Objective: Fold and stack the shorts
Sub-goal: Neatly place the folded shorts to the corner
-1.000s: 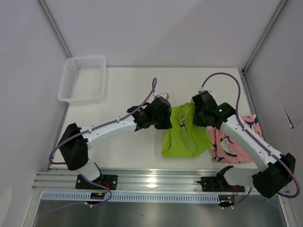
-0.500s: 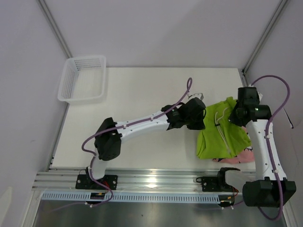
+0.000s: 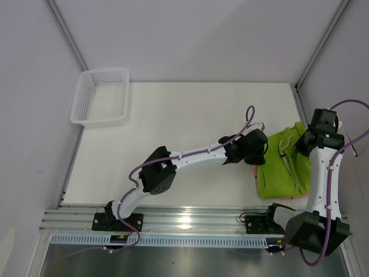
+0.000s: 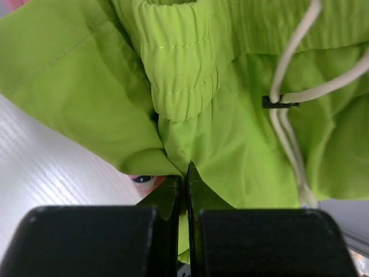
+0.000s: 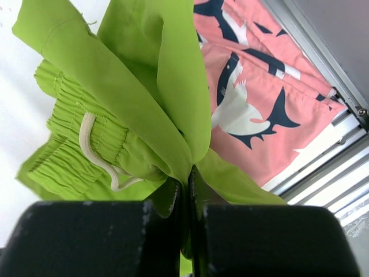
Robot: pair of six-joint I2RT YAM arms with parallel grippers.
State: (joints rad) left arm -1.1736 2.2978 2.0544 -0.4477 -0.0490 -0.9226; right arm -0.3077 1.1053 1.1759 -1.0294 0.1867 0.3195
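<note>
Lime shorts (image 3: 281, 173), bunched, over pink shorts (image 5: 277, 144)

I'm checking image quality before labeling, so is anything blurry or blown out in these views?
Top external: sharp and evenly lit, with glare on the metal rail at the bottom. Left wrist: lime green shorts crisp, the shut left gripper dark and soft-edged. Right wrist: pink shorts in focus, the right gripper a blurred black mass.
</note>
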